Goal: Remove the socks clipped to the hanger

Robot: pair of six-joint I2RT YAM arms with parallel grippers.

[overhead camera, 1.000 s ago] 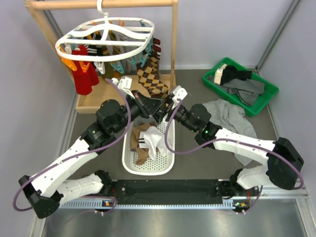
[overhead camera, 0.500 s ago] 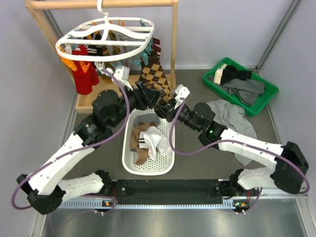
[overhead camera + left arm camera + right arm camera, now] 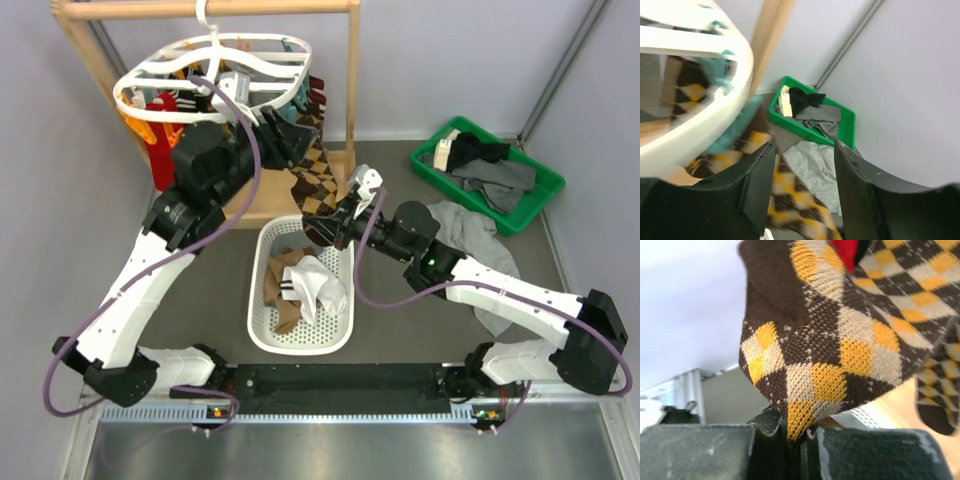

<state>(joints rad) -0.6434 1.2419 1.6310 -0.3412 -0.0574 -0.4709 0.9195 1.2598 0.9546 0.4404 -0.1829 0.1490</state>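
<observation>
The white hanger (image 3: pixel 125 97) hangs from the wooden rail with socks clipped under it. A brown-and-yellow argyle sock (image 3: pixel 315 175) dangles from its right side. My right gripper (image 3: pixel 322 225) is shut on that sock's toe, and the right wrist view shows the knit (image 3: pixel 840 355) pinched between the closed jaws (image 3: pixel 794 432). My left gripper (image 3: pixel 290 140) is raised to the hanger's right rim. It stands open (image 3: pixel 804 150), with the argyle sock (image 3: pixel 790 192) beyond the gap and a blurred teal clip (image 3: pixel 735 135) to its left. A red sock (image 3: pixel 165 108) hangs at the far left.
A white basket (image 3: pixel 255 310) holding loose socks sits below the grippers. A green bin (image 3: pixel 460 195) of dark garments stands at the right, with a grey cloth (image 3: pixel 470 235) lying beside it. The wooden stand's post (image 3: pixel 352 90) rises just right of the hanger.
My left arm rose from above the basket up to the hanger's rim and its jaws opened. My right gripper shut on the argyle sock's toe.
</observation>
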